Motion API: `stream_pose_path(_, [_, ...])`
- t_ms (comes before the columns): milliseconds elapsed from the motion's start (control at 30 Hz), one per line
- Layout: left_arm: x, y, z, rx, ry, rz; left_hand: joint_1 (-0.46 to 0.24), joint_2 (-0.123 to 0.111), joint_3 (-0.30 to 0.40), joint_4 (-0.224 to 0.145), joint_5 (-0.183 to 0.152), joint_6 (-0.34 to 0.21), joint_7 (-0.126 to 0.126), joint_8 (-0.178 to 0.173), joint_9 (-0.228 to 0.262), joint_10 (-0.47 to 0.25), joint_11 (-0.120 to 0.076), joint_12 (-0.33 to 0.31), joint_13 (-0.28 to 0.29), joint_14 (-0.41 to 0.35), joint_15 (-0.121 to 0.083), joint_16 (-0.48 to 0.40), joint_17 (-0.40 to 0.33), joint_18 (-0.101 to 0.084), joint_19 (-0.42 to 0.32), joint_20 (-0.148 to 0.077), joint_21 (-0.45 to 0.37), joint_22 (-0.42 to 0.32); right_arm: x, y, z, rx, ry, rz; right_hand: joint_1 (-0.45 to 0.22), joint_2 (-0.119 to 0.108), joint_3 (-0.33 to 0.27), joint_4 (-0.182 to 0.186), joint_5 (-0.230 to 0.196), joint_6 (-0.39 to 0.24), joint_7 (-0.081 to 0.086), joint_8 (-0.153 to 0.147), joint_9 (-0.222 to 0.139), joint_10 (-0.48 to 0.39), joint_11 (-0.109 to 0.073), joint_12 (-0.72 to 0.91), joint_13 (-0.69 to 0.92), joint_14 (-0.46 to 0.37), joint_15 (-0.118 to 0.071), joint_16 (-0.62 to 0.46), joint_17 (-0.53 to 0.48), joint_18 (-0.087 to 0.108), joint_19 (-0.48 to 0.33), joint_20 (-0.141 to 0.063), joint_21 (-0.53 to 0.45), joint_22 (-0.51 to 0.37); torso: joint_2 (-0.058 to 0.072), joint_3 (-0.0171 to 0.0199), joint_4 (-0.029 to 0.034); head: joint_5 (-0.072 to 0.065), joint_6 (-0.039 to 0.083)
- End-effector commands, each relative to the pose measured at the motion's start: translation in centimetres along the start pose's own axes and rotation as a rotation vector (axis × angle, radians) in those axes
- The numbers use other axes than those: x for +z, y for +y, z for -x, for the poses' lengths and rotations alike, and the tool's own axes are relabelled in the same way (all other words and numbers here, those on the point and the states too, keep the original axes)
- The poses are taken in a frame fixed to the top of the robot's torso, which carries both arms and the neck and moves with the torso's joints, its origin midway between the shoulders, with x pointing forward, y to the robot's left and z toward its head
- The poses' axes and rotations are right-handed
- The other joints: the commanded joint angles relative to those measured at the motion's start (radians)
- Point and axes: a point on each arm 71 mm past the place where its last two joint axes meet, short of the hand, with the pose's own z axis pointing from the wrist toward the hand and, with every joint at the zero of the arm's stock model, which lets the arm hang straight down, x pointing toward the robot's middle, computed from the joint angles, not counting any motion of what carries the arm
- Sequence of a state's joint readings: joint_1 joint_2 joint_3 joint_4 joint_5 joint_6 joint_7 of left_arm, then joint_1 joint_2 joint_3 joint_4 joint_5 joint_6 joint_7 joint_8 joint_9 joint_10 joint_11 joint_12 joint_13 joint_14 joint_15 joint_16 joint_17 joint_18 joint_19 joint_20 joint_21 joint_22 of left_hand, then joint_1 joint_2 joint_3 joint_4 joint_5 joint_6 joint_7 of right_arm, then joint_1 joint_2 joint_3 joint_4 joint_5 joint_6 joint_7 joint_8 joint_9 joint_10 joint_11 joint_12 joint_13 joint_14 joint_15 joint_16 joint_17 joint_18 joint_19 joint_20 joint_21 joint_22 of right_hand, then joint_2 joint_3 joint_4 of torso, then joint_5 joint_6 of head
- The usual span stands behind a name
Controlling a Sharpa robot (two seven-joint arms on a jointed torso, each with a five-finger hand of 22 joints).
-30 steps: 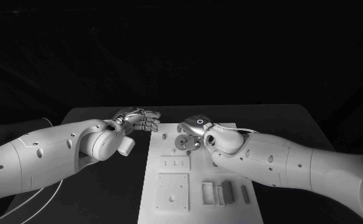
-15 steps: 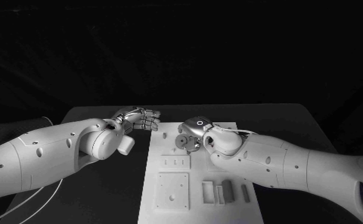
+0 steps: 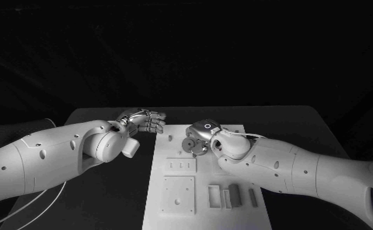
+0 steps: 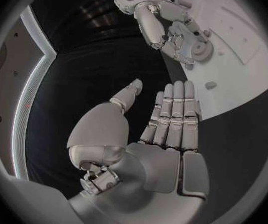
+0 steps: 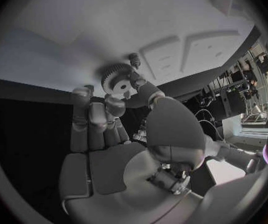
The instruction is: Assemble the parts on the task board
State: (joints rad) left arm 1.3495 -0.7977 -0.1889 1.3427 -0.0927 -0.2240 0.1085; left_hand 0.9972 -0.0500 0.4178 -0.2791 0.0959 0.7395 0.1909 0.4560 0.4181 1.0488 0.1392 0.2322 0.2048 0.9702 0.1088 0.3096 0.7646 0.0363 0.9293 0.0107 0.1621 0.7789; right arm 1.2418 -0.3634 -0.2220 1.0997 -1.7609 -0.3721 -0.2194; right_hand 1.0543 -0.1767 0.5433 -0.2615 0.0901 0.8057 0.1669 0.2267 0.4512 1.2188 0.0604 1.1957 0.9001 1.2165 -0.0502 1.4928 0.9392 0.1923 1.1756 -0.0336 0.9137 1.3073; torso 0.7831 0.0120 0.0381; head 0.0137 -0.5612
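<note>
Black worktop (image 3: 101, 197) carries the flat white task board (image 3: 204, 187), no readable writing, where the right robot hand (image 3: 204, 136) pinches a small toothed grey gear (image 3: 189, 145) while the left robot hand (image 3: 144, 121) hovers empty, fingers straight.

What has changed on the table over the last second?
Very little. The right hand holds the gear at the board, about where it was. The left hand stays open beside the board, holding nothing. The other parts have not moved.
</note>
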Motion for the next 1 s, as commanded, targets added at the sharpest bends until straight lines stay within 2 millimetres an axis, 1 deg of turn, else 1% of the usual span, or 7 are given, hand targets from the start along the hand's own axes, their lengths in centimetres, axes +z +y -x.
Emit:
stream_pose_path(33, [0.03, -0.15, -0.21, 0.001, 0.014, -0.006, -0.006, -0.001, -0.005, 0.003, -0.004, 0.002, 0.005, -0.004, 0.001, 0.006, 0.002, -0.005, 0.001, 0.005, 0.000, -0.005, 0.001, 0.018, 0.005, -0.002, -0.003, 0.002, 0.01, 0.09, 0.08, -0.004, -0.012, 0.002, -0.003, 0.016, -0.001, -0.009, 0.004, 0.013, -0.001, 0.008, 0.003, 0.004, -0.009, 0.004, 0.000, 0.005, -0.002, 0.000, 0.001, 0.070, -0.002, -0.004, 0.001, 0.016, 0.000, 0.0009, -0.0008, 0.000, 0.000])
stream_pose_path(167, [0.04, -0.15, -0.22, 0.001, 0.015, -0.006, -0.007, -0.001, -0.005, 0.004, -0.004, 0.002, 0.005, -0.004, 0.001, 0.006, 0.002, -0.005, 0.001, 0.005, 0.000, -0.005, 0.001, 0.018, 0.005, -0.002, -0.003, 0.002, 0.00, 0.06, 0.11, -0.002, -0.017, 0.001, 0.000, 0.041, -0.003, -0.021, 0.008, 0.036, -0.008, 0.023, 0.010, 0.008, -0.016, 0.003, -0.002, 0.011, -0.008, 0.001, 0.006, 0.070, -0.001, -0.004, 0.003, 0.017, 0.000, 0.0007, -0.0004, 0.000, 0.001])
stream_pose_path(233, [0.04, -0.14, -0.19, 0.001, 0.014, -0.005, -0.007, -0.001, -0.005, 0.004, -0.004, 0.002, 0.005, -0.004, 0.001, 0.006, 0.002, -0.005, 0.002, 0.005, 0.000, -0.005, 0.002, 0.018, 0.005, -0.002, -0.004, 0.002, -0.01, 0.03, 0.14, -0.001, -0.021, 0.000, 0.003, 0.056, -0.005, -0.025, 0.009, 0.053, -0.016, 0.033, 0.015, 0.011, -0.023, 0.002, -0.002, 0.014, -0.014, 0.001, 0.008, 0.070, 0.000, -0.004, 0.004, 0.018, 0.000, 0.0008, 0.0000, 0.000, 0.000])
stream_pose_path(333, [0.05, -0.14, -0.17, 0.002, 0.013, -0.004, -0.008, 0.000, -0.005, 0.005, -0.004, 0.002, 0.005, -0.005, 0.001, 0.006, 0.002, -0.005, 0.002, 0.005, 0.000, -0.005, 0.002, 0.018, 0.005, -0.002, -0.004, 0.002, -0.02, -0.06, 0.17, 0.002, -0.026, -0.003, 0.005, 0.065, -0.007, -0.026, 0.011, 0.060, -0.019, 0.038, 0.018, 0.013, -0.026, 0.001, -0.003, 0.016, -0.018, 0.001, 0.010, 0.070, 0.000, -0.004, 0.004, 0.018, 0.000, 0.0010, -0.0002, 0.000, 0.000])
stream_pose_path(600, [0.06, -0.13, -0.22, 0.002, 0.015, -0.003, -0.008, -0.001, -0.005, 0.005, -0.004, 0.001, 0.005, -0.005, 0.001, 0.006, 0.003, -0.006, 0.002, 0.005, 0.000, -0.006, 0.002, 0.018, 0.004, -0.002, -0.004, 0.002, -0.06, -0.24, 0.26, 0.008, -0.041, -0.010, 0.011, 0.109, -0.011, -0.029, 0.017, 0.089, -0.031, 0.054, 0.030, 0.020, -0.038, -0.004, -0.005, 0.023, -0.028, 0.001, 0.016, 0.070, 0.000, -0.004, 0.006, 0.019, 0.000, 0.0009, -0.0008, 0.000, 0.001])
stream_pose_path(733, [0.05, -0.12, -0.19, 0.003, 0.014, -0.002, -0.008, 0.000, -0.004, 0.005, -0.004, 0.001, 0.005, -0.005, 0.001, 0.005, 0.003, -0.007, 0.002, 0.005, 0.000, -0.007, 0.002, 0.018, 0.004, -0.002, -0.004, 0.002, -0.07, -0.25, 0.29, 0.009, -0.045, -0.011, 0.014, 0.112, -0.014, -0.030, 0.019, 0.095, -0.033, 0.057, 0.032, 0.021, -0.040, -0.005, -0.004, 0.024, -0.030, 0.001, 0.017, 0.070, -0.001, -0.005, 0.007, 0.019, 0.000, 0.0006, -0.0003, -0.001, 0.002])
stream_pose_path(1000, [0.04, -0.11, -0.21, 0.004, 0.016, 0.000, -0.008, -0.001, -0.004, 0.005, -0.004, 0.001, 0.005, -0.006, 0.001, 0.005, 0.003, -0.007, 0.002, 0.005, 0.001, -0.007, 0.003, 0.018, 0.004, -0.002, -0.005, 0.002, -0.07, -0.37, 0.34, 0.010, -0.054, -0.017, 0.016, 0.108, -0.017, -0.030, 0.020, 0.097, -0.035, 0.058, 0.033, 0.022, -0.041, -0.006, -0.004, 0.023, -0.031, 0.000, 0.015, 0.070, -0.002, -0.005, 0.007, 0.019, 0.000, 0.0002, -0.0009, -0.001, 0.003])
